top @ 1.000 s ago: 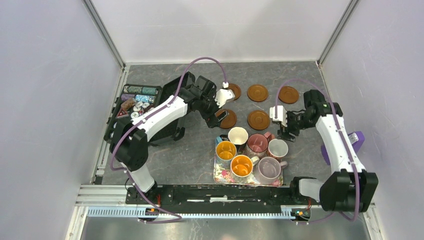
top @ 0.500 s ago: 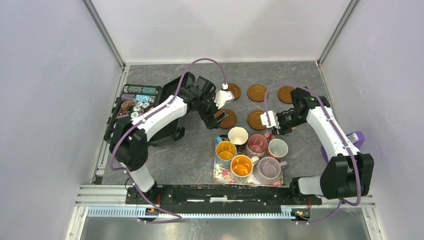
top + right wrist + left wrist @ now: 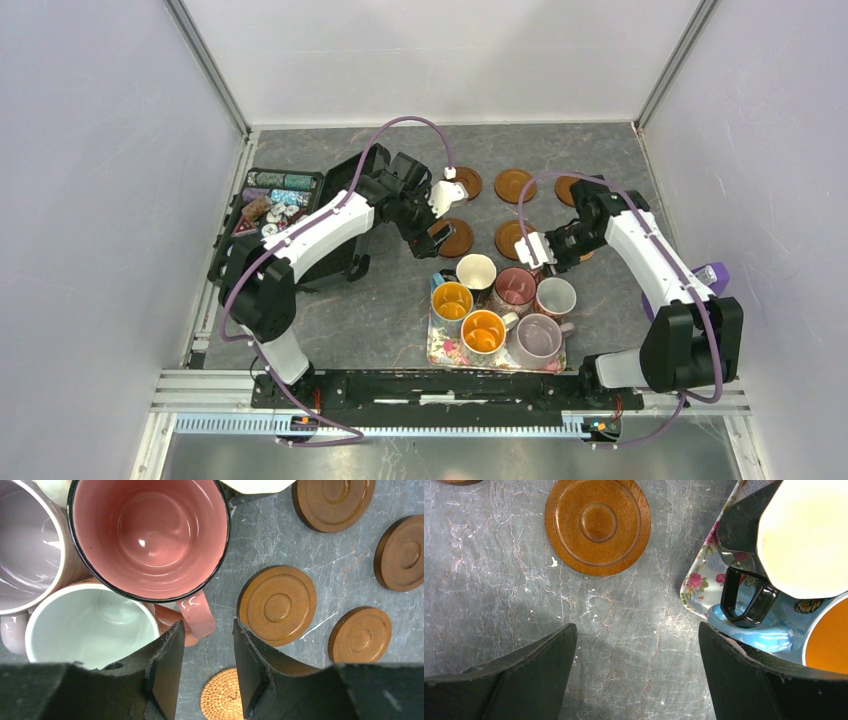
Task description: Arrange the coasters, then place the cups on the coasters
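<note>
Left claw (image 3: 636, 645) wide open, empty, over desk (image 3: 499, 580): brown coaster (image 3: 597, 525) ahead-left, black mug (image 3: 744, 530) on tray (image 3: 701, 585) ahead-right. Right claw (image 3: 207, 630) half open, nearing handle (image 3: 200, 617) of pink mug (image 3: 150, 535), not clamped yet; handle sticks straight out toward that claw, right arm nearer.

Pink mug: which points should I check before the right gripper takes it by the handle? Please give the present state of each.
1. Right gripper jaws apart, not closed on anything: ok.
2. Pink mug handle in line with that gap: ok.
3. Pink mug empty: ok.
4. Finger clear of the white mug: cannot tell, they overlap in the right wrist view.
5. Bare brown coaster nearby: ok.
6. Left gripper open, empty, away from the pink mug: ok.
</note>
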Robot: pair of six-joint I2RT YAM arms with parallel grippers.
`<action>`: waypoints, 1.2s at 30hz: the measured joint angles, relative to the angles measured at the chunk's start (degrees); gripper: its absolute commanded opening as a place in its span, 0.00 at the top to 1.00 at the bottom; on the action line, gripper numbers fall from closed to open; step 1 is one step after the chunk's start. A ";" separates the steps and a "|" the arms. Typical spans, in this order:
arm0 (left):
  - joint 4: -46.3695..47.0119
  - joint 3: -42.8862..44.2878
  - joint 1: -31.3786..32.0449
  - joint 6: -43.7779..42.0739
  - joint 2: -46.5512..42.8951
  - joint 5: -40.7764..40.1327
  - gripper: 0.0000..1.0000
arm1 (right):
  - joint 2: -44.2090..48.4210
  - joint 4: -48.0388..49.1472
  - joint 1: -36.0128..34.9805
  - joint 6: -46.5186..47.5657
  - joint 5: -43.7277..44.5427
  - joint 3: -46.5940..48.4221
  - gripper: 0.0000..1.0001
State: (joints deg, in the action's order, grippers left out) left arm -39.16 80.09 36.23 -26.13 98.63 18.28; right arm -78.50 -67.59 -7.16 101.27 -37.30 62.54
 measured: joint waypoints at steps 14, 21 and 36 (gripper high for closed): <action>0.00 0.00 0.00 -0.02 0.00 -0.20 0.03 | -1.84 0.26 -4.55 4.26 3.78 -0.31 0.55; -0.02 0.00 0.00 -0.02 0.00 -0.20 0.03 | -3.96 0.24 -5.62 6.40 5.33 -0.44 0.55; -0.04 0.00 0.00 -0.02 0.00 -0.24 0.04 | -8.85 0.48 -6.51 10.69 6.21 -0.44 0.57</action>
State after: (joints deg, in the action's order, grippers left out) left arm -39.20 80.09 36.23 -26.15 98.63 18.04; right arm -87.35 -67.11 -13.67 111.96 -31.09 62.11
